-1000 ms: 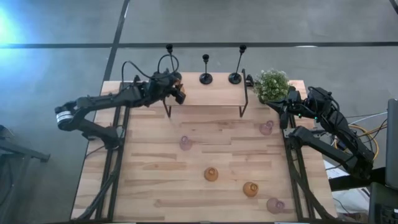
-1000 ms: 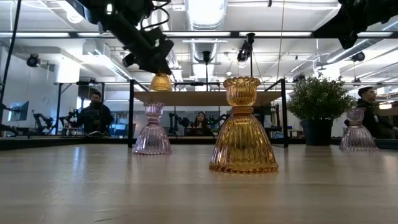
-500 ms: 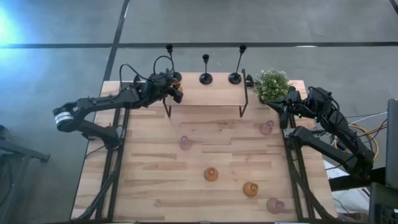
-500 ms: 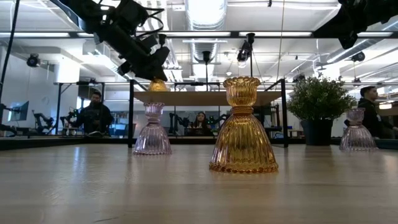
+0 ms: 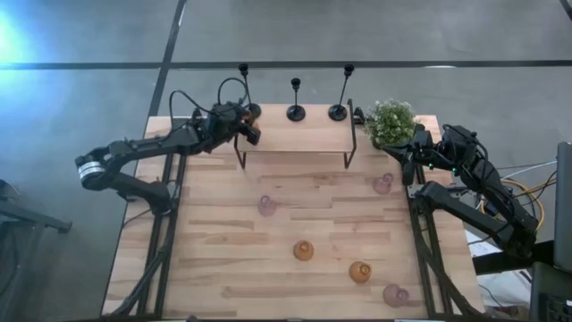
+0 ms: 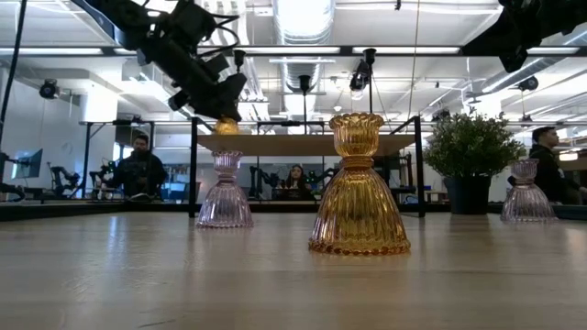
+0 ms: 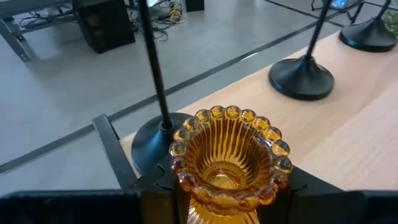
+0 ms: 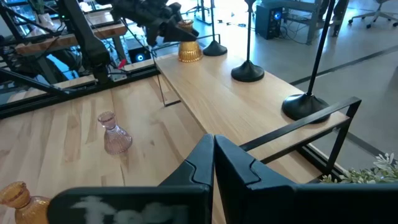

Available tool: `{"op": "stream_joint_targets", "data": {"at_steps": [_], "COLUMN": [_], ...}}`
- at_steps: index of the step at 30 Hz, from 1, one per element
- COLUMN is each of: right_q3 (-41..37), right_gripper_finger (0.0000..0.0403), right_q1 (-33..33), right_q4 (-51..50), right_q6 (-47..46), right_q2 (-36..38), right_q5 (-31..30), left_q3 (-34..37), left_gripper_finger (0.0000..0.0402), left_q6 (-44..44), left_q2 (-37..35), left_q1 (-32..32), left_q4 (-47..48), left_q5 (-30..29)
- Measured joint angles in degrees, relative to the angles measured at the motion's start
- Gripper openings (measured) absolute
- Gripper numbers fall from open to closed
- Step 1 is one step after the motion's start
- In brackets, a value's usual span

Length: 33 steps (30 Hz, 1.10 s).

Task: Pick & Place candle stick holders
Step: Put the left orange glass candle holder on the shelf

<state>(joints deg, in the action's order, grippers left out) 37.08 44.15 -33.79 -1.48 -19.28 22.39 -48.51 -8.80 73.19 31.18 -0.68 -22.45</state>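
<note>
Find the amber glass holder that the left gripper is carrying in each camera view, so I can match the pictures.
High view: amber glass holder at the shelf's left end, in the left gripper.
Low view: upper left, only its amber base shows under the gripper, at shelf height.
Left wrist view: centre bottom, beaded rim between the fingers.
Right wrist view: far end of the shelf, top centre.
Shared landmark: the wooden shelf.

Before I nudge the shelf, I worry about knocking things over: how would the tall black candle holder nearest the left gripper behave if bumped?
The tall black candle holder probably tips easily: its stem is thin and tall over a small round base. It looks like rigid metal, so it would topple rather than bend. It stands close to the shelf edge, beside the left gripper and its amber glass holder, so it could fall off.
</note>
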Motion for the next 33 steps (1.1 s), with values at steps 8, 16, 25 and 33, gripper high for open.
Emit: {"op": "stream_joint_targets", "data": {"at_steps": [8, 16, 25, 33], "right_q3": [0.0, 0.0, 0.0, 0.0], "right_gripper_finger": [0.0008, 0.0008, 0.0008, 0.0008], "right_q1": [0.0, 0.0, 0.0, 0.0], "right_q4": [0.0, 0.0, 0.0, 0.0], "right_q6": [0.0, 0.0, 0.0, 0.0], "right_q2": [0.0, 0.0, 0.0, 0.0], "right_q5": [0.0, 0.0, 0.0, 0.0], "left_q3": [0.1, 0.1, 0.1, 0.1], "left_gripper_finger": [0.0128, 0.0128, 0.0174, 0.0180], "left_q6": [0.2, 0.5, 3.1, 3.1], "left_q2": [0.1, 0.1, 0.1, 0.1], "left_q1": [1.3, 1.5, 1.5, 1.5], "left_q4": [-1.0, -1.3, -1.4, -1.5], "left_q5": [3.0, 4.0, 4.3, 4.9]}}
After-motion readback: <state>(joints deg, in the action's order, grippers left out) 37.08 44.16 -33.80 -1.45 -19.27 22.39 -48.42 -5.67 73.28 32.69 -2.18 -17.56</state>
